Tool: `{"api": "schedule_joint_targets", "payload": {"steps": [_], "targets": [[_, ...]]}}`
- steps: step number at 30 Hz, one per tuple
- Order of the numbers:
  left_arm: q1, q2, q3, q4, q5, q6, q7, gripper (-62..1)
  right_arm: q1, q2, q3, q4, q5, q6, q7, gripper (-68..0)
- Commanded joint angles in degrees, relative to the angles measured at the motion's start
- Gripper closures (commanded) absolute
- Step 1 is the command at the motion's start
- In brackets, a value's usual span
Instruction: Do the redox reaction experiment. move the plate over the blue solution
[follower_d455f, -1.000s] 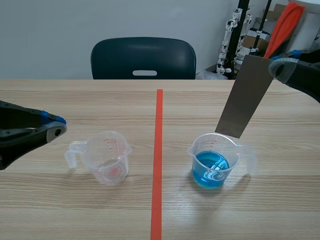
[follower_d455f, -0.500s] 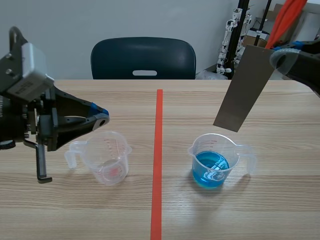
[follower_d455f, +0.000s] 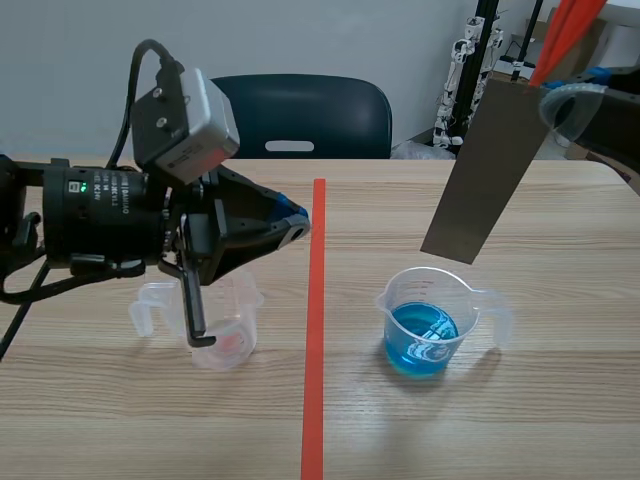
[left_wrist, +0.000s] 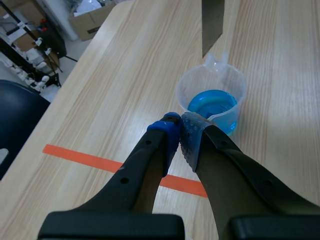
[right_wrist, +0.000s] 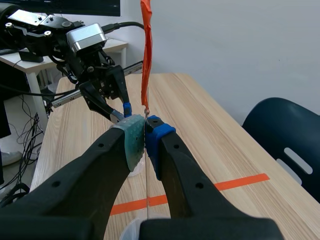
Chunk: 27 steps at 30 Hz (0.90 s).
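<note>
Scene view is showing the right pincer (right_wrist: 145, 131) grasping the plate (follower_d455f: 487, 175) by its upper end, letting it hang tilted just above the blue-solution beaker (follower_d455f: 428, 325) (not yet dipped), while the left pincer (left_wrist: 179, 131), clenched on nothing, is hovering apart from that beaker.

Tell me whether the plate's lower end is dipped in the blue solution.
No, the plate hangs with its lower edge above the rim of the cup, clear of the blue solution inside.
</note>
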<state>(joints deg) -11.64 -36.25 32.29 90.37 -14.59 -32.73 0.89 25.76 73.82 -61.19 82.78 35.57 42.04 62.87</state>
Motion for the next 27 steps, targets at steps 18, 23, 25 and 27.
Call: {"api": "schedule_joint_targets", "payload": {"steps": [18,23,25,27], "targets": [[-7.23,8.44,5.97,-10.49,-0.59,-1.46,3.48,-4.0,1.07,0.61,0.92,0.42,1.31,0.68,-0.24,-0.6],[-7.56,10.56,6.1,-10.99,0.7,-3.06,3.74,-4.0,1.07,0.61,0.92,0.42,1.29,0.68,-0.24,-0.6],[-7.74,11.1,6.45,-10.99,1.14,-3.06,3.96,-4.0,1.07,0.61,0.92,0.42,1.29,0.68,-0.22,-0.6],[-8.0,11.58,6.78,-11.04,1.11,-3.04,4.57,-4.0,1.07,0.61,0.92,0.42,1.27,0.68,-0.24,-0.6]]}}
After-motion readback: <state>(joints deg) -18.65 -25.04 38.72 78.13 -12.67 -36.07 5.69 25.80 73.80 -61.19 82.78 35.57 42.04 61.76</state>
